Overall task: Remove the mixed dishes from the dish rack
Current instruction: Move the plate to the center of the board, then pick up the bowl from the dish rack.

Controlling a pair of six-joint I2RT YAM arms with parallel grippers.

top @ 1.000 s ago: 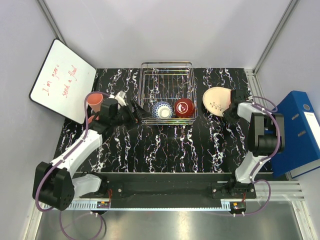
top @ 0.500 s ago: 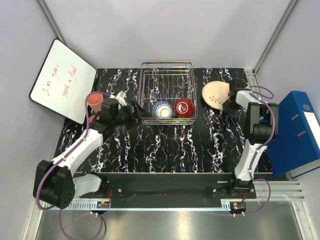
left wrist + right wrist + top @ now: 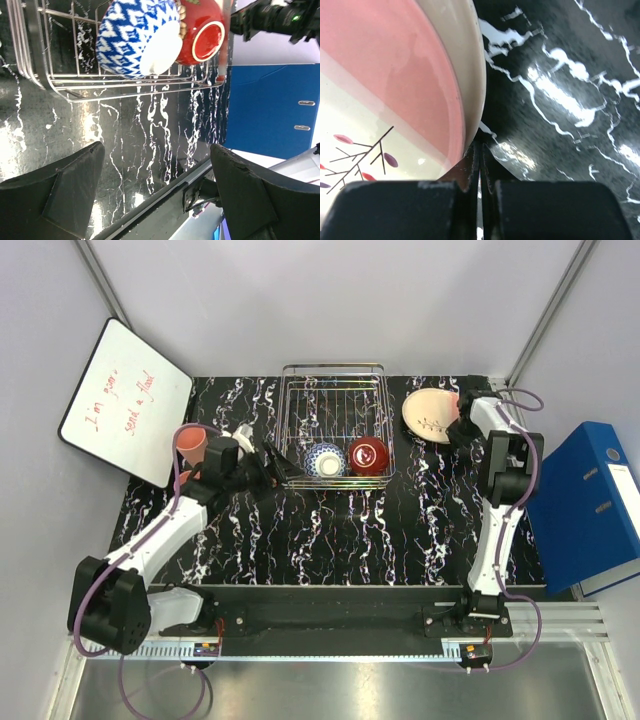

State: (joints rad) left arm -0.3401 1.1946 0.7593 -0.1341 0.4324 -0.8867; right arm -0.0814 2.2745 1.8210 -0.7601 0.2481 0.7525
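The silver wire dish rack (image 3: 335,375) stands at the back middle; its front corner shows in the left wrist view (image 3: 50,80). Inside lie a blue-white patterned bowl (image 3: 326,459) (image 3: 135,40) and a glossy red bowl (image 3: 368,455) (image 3: 202,35), side by side at the front. My left gripper (image 3: 285,468) (image 3: 155,155) is open and empty, just left of the rack's front, pointing at the bowls. My right gripper (image 3: 458,420) (image 3: 480,147) is shut, its fingertips against the rim of the pink-edged cream plate (image 3: 428,415) (image 3: 380,100), right of the rack. One salmon-pink cup (image 3: 190,443) stands on the table at the left.
A tilted whiteboard (image 3: 125,400) leans at the far left. A blue binder (image 3: 585,505) (image 3: 270,105) lies off the table's right edge. Grey walls close the back and sides.
My right gripper has pushed the pink-edged plate toward the back, and the right arm has stretched out. The left arm has hardly moved.
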